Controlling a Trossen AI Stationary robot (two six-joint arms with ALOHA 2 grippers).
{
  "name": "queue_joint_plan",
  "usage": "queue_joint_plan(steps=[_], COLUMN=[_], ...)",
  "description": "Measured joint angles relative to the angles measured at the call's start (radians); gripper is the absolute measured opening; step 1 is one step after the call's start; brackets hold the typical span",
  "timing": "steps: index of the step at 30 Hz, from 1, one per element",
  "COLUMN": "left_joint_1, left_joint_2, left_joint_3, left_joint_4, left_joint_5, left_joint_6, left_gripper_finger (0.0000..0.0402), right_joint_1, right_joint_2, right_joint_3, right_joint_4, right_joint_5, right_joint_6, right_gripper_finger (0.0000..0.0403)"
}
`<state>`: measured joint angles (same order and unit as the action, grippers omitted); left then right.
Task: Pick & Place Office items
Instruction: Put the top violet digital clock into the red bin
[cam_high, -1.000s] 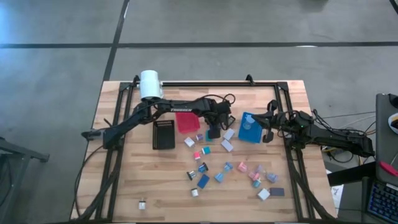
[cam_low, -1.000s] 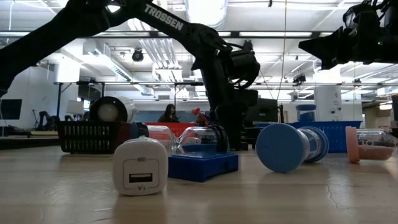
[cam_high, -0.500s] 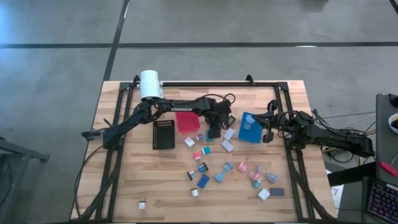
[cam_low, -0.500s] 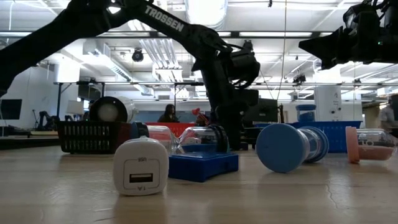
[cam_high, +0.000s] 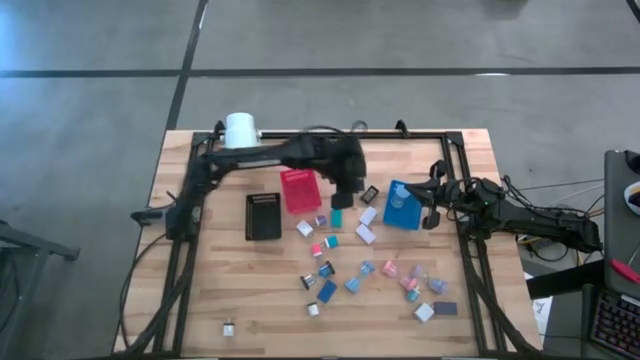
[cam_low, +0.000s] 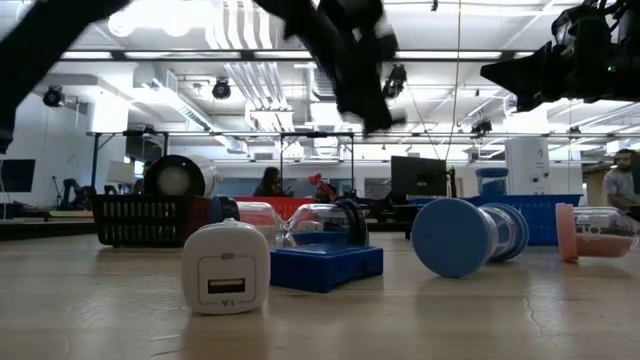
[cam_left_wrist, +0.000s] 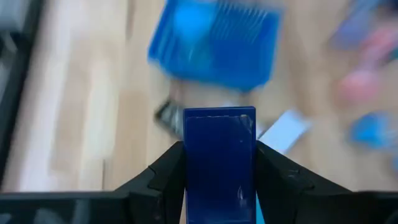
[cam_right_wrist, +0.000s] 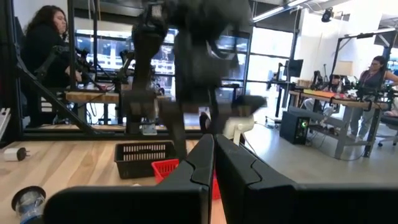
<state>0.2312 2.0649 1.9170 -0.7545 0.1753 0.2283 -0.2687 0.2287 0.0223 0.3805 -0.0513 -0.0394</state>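
A dark blue block (cam_left_wrist: 219, 163) is clamped between the fingers of the left pincer (cam_left_wrist: 217, 180), which is raised above the counter (cam_high: 200, 300) near the middle of its far edge, between the red bin (cam_high: 299, 190) and the blue bin (cam_high: 402, 206). The right pincer (cam_right_wrist: 213, 163) is closed tight on nothing, held up by the blue bin toward the right edge. The other small office items (cam_high: 365, 270) are scattered over the counter's middle and near-right part.

left end effector (cam_high: 349, 187) between red bin (cam_high: 300, 190) and blue bin (cam_high: 402, 205) | right end effector (cam_high: 432, 204) beside blue bin
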Motion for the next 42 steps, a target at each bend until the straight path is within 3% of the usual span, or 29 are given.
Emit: queue_joint_plan(steps=[4,11,16,21,25,31,42], left_joint_1=[-0.001,0.019,0.008,-0.019,-0.015,-0.018,-0.017], left_joint_2=[-0.247,-0.743,-1.066,-1.340,-1.531,-1.714,-1.795], left_joint_3=[-0.234,-0.822,-1.201,-1.489,-1.619,-1.733,-1.811], left_joint_4=[0.201,0.590,0.820,0.968,1.024,1.012,0.993], left_joint_5=[0.058,0.095,0.036,-0.024,-0.040,0.019,0.007], left_joint_6=[-0.001,-0.064,-0.257,-0.299,-0.314,-0.319,-0.326], left_gripper_finger=[0.0150,0.0151,0.0151,0.0151,0.0151,0.0151,0.0150], right_joint_1=[0.000,0.000,0.000,0.000,0.000,0.000,0.000], right_joint_2=[-0.001,0.000,0.006,0.017,0.020,0.022,0.023], right_joint_3=[0.000,0.000,0.000,0.000,0.000,0.000,0.000], right_joint_4=[-0.001,-0.009,-0.010,-0.009,-0.008,-0.008,-0.008], right_joint_5=[0.000,0.000,0.012,0.051,0.052,0.052,0.052], right_joint_6=[0.007,0.038,0.071,0.090,0.091,0.092,0.089], right_gripper_finger=[0.0013,0.0013,0.0013,0.0013,0.0013,0.0013,0.0013])
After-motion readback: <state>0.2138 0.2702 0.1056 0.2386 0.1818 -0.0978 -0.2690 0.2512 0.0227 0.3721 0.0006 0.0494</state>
